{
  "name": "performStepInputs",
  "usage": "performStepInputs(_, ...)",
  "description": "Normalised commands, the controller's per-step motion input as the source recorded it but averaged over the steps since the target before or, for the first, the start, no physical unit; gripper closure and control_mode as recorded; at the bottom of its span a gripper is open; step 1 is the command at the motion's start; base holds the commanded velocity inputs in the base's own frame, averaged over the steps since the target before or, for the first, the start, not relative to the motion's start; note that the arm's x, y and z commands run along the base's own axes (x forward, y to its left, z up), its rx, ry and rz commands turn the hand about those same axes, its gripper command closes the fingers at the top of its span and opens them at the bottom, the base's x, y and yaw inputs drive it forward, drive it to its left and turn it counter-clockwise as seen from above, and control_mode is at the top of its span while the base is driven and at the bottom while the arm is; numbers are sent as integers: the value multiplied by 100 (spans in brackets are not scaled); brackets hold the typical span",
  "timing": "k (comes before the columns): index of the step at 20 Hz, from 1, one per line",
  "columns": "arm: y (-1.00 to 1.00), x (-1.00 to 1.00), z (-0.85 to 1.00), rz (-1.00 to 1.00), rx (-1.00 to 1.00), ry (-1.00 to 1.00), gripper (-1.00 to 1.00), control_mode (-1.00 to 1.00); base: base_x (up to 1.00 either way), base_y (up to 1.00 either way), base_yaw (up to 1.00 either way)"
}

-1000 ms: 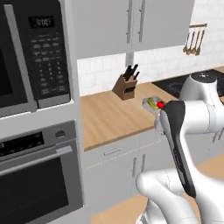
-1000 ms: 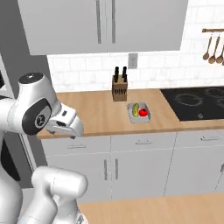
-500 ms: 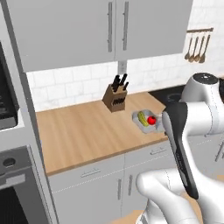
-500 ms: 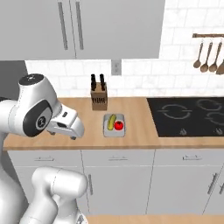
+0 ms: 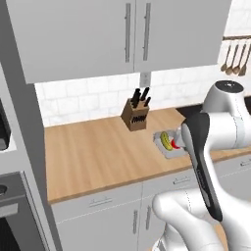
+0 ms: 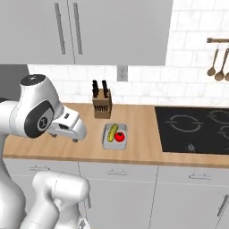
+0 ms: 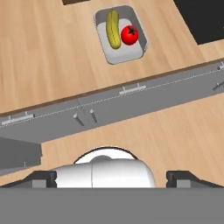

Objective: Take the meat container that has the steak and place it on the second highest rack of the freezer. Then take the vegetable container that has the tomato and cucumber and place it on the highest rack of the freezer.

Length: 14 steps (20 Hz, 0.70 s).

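- Currently, the wooden surface (image 6: pixel 143 145) carries the vegetable container (image 7: pixel 120 36), beside the knife block (image 6: pixel 102 104); I judge its move to the freezer's highest rack is not yet done.
- Cucumber (image 7: pixel 113 29) and tomato (image 7: pixel 129 35) lie inside it.
- My gripper (image 7: pixel 112 176) is spread wide and empty, well short of the container.

A pale grey rectangular tray (image 6: pixel 114 137) holds a yellow-green cucumber (image 6: pixel 112 132) and a bright red round tomato (image 6: pixel 119 137) with a dark green stem star. The wooden counter (image 6: pixel 138 134) is light tan with fine grain. A brown wooden knife block (image 6: pixel 102 104) carries black handles. The flat cooktop (image 6: pixel 192 129) is black with thin grey rings. Cabinet doors (image 6: pixel 80 31) are plain grey; wall tiles (image 6: pixel 147 85) are white.
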Motion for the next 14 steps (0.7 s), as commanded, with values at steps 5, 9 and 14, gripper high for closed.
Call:
performStepInputs(5,0,0,0,0,0,0,-100,100,54,-22,22)
performStepInputs(9,0,0,0,0,0,0,-100,100,58,-40,16)
performStepInputs(14,0,0,0,0,0,0,-100,100,52,-40,4)
